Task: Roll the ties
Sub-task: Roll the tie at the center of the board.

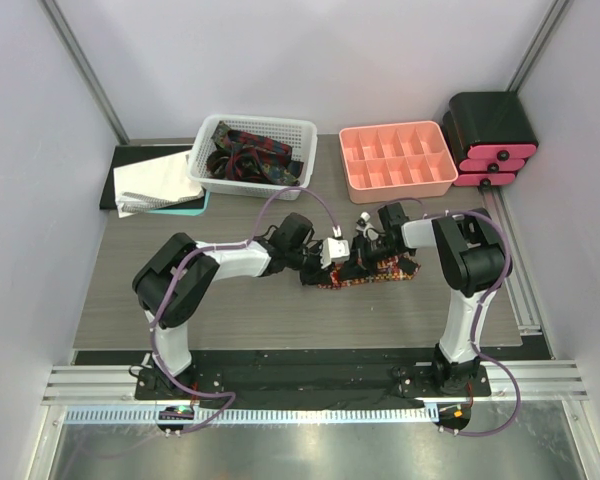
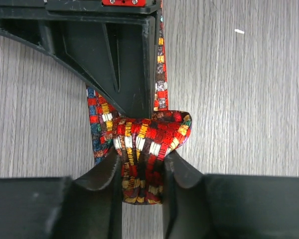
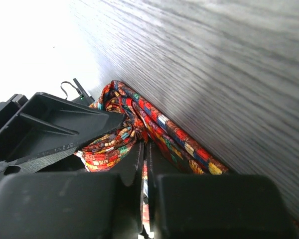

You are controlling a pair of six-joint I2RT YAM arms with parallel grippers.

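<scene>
On the wood-grain table [image 1: 110,300], the two arms reach inward and meet near its middle over a red patterned tie [image 2: 152,132] with yellow, white and blue blocks. The left gripper [image 2: 142,169] is clamped on a folded bunch of the tie, and the narrow length runs away past the opposite black finger. The right gripper [image 3: 144,159] has its fingers almost together, pinching a thin edge of the same tie. The rest lies flat on the table to the right. Farther back stand a white basket [image 1: 250,185] holding more ties [image 1: 250,150], a pink divided tray [image 1: 395,128] and a black and pink drawer unit [image 1: 490,135].
</scene>
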